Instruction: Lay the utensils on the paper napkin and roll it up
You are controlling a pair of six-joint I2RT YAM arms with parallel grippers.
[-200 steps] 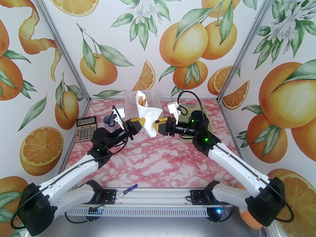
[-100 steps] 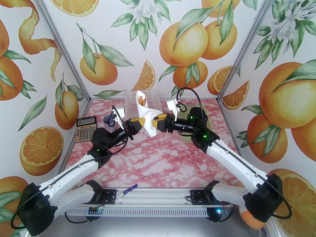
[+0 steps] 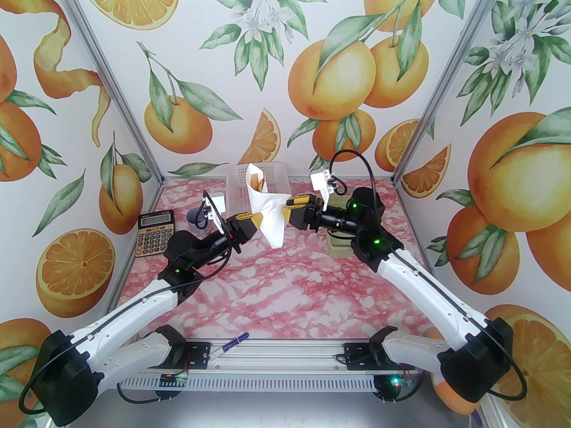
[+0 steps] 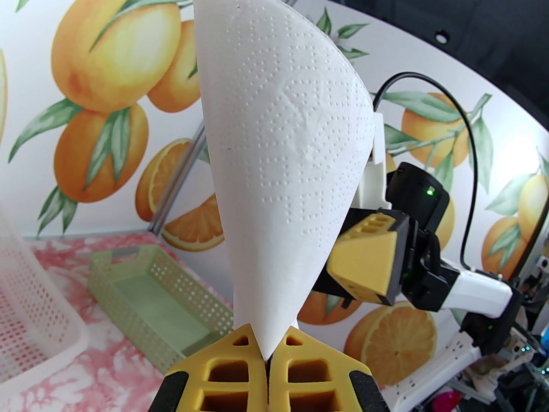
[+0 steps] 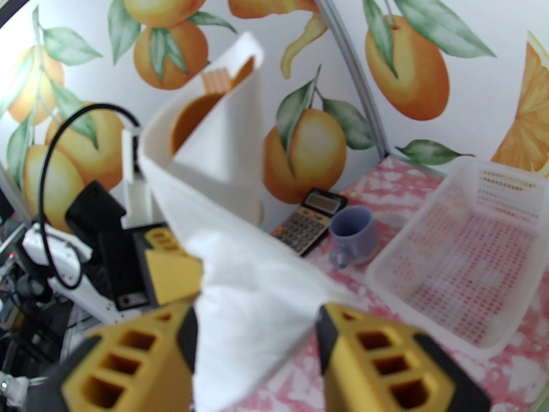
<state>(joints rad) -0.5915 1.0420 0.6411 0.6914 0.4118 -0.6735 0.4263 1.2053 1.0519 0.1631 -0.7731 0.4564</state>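
The left end effector (image 4: 268, 350) is clenched on the lower tip of the napkin (image 4: 283, 144), which is rolled into a cone and held upright above the counter (image 3: 285, 292). The utensils (image 5: 216, 80) poke from its open top. The right end effector (image 5: 257, 316) is released, its jaws spread either side of the napkin's flank. Beyond sit a white basket (image 5: 463, 247), cup (image 5: 354, 234), calculator (image 5: 309, 221) and green basket (image 4: 154, 290).
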